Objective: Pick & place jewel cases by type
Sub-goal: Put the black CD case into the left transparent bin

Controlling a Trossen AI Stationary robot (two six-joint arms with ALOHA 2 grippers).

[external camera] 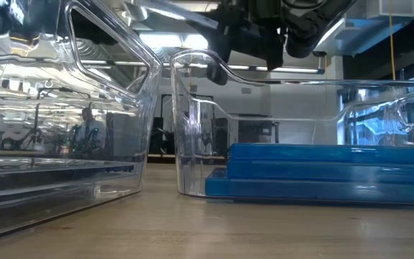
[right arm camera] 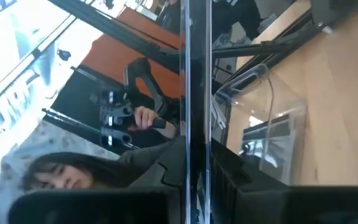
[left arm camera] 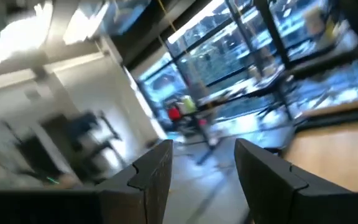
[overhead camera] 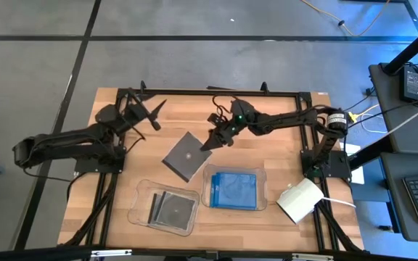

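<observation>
R gripper pinched on edge of a dark jewel case, case hanging tilted just behind the two trays: blue cases in R tray, dark ones in L tray. L gripper w/ jaws apart, holding nothing, raised over table's back-left.

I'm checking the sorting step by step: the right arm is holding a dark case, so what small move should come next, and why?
Probably carry the dark jewel case, gripped by the right gripper, toward the open left gripper, to hand it over for the left tray, which already holds dark cases; the right tray holds blue ones.
</observation>
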